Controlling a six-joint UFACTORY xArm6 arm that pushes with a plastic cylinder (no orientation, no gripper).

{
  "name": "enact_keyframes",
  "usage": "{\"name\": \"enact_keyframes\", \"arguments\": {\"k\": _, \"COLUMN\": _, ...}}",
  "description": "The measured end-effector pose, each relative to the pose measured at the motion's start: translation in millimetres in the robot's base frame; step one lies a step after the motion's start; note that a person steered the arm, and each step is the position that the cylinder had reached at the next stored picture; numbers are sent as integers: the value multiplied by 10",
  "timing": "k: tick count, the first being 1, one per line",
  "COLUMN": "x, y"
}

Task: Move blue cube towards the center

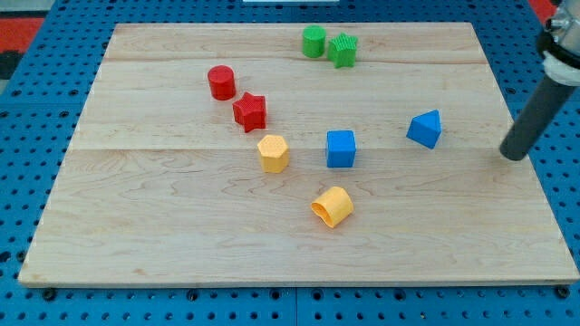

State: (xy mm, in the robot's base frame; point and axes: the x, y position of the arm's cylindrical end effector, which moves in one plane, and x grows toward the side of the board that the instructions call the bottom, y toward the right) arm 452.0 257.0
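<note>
The blue cube (pixel 341 148) sits near the middle of the wooden board (pixel 163 208), a little to the view's right of centre. My tip (pixel 514 156) rests on the board near its right edge, far to the right of the blue cube. A second blue block (pixel 425 129), wedge-like in shape, lies between the cube and my tip, slightly higher in the view. My tip touches no block.
A yellow hexagonal block (pixel 273 153) lies left of the blue cube. A yellow half-cylinder (pixel 333 207) lies below it. A red star (pixel 249 112) and red cylinder (pixel 221 82) sit upper left. A green cylinder (pixel 314 42) and green star (pixel 343 50) sit at the top.
</note>
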Motion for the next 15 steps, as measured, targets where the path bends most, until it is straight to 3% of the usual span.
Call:
{"name": "enact_keyframes", "arguments": {"k": 1, "x": -381, "y": -538}}
{"name": "enact_keyframes", "arguments": {"k": 3, "x": -1143, "y": -847}}
{"name": "enact_keyframes", "arguments": {"k": 4, "x": -1168, "y": -986}}
{"name": "enact_keyframes", "arguments": {"k": 5, "x": -1220, "y": -1696}}
{"name": "enact_keyframes", "arguments": {"k": 6, "x": -838, "y": -1926}}
{"name": "enact_keyframes", "arguments": {"k": 9, "x": -338, "y": -2280}}
{"name": "enact_keyframes", "arguments": {"k": 11, "x": 90, "y": -1409}}
{"name": "enact_keyframes", "arguments": {"k": 12, "x": -268, "y": -1329}}
{"name": "enact_keyframes", "arguments": {"k": 13, "x": 57, "y": -276}}
{"name": "enact_keyframes", "arguments": {"k": 14, "x": 483, "y": -353}}
{"name": "enact_keyframes", "arguments": {"k": 15, "x": 542, "y": -809}}
